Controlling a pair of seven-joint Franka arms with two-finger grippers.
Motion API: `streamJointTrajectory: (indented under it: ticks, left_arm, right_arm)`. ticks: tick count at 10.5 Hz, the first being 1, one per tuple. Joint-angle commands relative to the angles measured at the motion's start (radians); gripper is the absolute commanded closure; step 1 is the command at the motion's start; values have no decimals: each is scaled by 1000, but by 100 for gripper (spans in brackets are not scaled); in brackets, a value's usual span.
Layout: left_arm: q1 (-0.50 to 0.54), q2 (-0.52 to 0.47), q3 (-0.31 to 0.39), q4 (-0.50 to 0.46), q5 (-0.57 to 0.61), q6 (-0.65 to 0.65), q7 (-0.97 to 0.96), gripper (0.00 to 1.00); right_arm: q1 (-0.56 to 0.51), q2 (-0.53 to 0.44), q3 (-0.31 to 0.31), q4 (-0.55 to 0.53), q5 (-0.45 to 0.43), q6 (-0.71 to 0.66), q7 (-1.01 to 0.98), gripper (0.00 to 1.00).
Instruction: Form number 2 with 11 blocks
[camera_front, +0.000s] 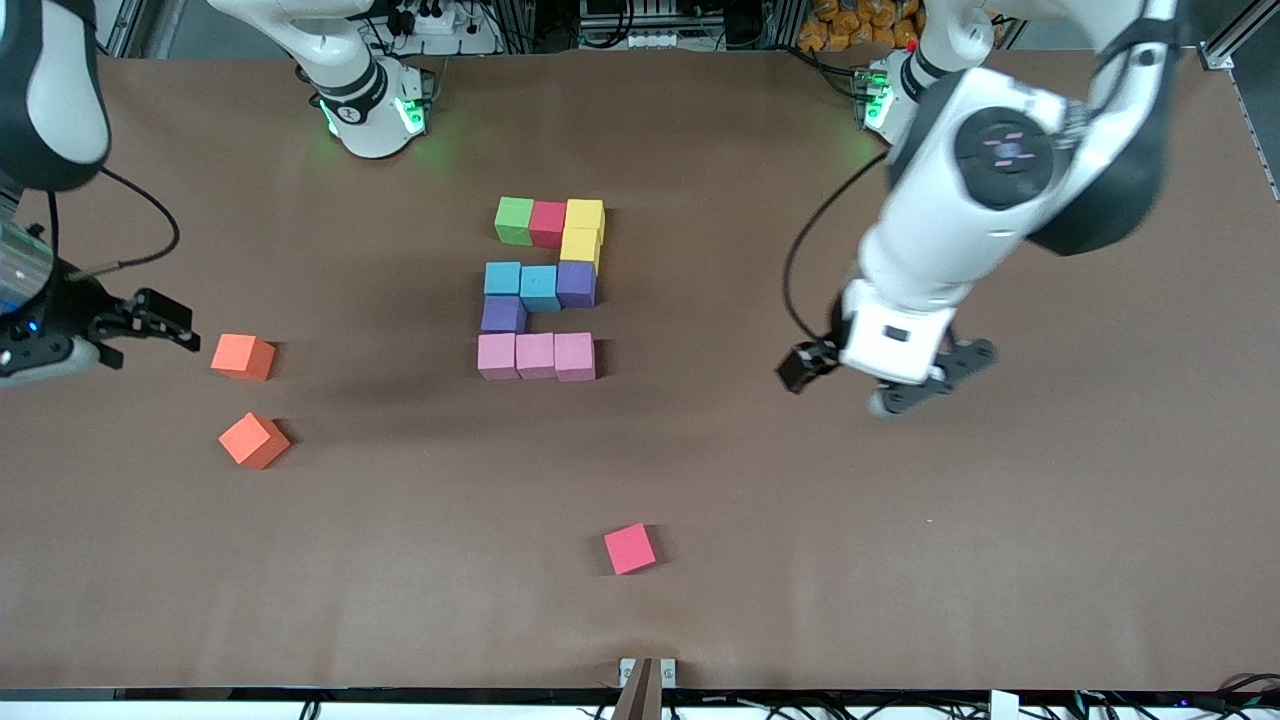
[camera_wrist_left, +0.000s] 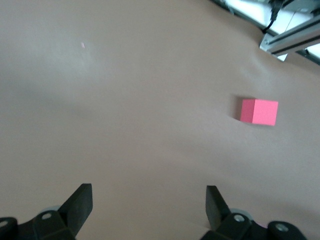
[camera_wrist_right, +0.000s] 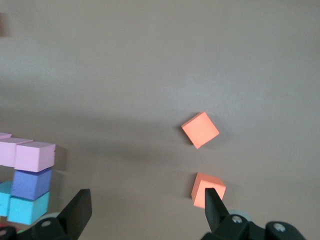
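The blocks stand together mid-table as a blocky number 2 (camera_front: 540, 290). Its row nearest the robots is green (camera_front: 514, 220), red (camera_front: 547, 223) and yellow (camera_front: 585, 213). Below come a second yellow (camera_front: 580, 245), two light blue (camera_front: 520, 282), two purple (camera_front: 576, 283) and a row of pink (camera_front: 535, 355). My left gripper (camera_front: 930, 378) hangs open and empty over bare table toward the left arm's end, its fingers (camera_wrist_left: 80, 202) wide apart. My right gripper (camera_front: 170, 322) hangs open and empty at the right arm's end, beside an orange cube (camera_front: 243, 356).
A second orange cube (camera_front: 254, 440) lies nearer the front camera than the first; both show in the right wrist view (camera_wrist_right: 200, 130), (camera_wrist_right: 207, 189). A loose pinkish-red cube (camera_front: 630, 548) lies alone near the front edge and shows in the left wrist view (camera_wrist_left: 258, 111).
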Motion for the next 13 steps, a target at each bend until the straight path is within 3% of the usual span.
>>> streamJointTrajectory:
  ticks: [1, 6, 8, 9, 13]
  left_arm:
    - [79, -93, 24, -44, 21, -57, 238, 0]
    - [157, -232, 155, -71, 44, -152, 623, 0]
    - [156, -268, 203, -64, 44, -200, 789, 0]
    - [151, -278, 209, -61, 41, -246, 790, 0]
    - [139, -275, 211, -62, -71, -271, 709, 0]
  right_arm:
    - [-32, -22, 10, 90, 8, -124, 56, 0]
    - [-26, -18, 6, 274, -4, -362, 177, 0]
    - [-14, -19, 10, 343, -76, -408, 238, 0]
    - [-14, -15, 42, 392, -143, -428, 261, 0]
    - [-23, -7, 49, 397, -124, -413, 338, 0]
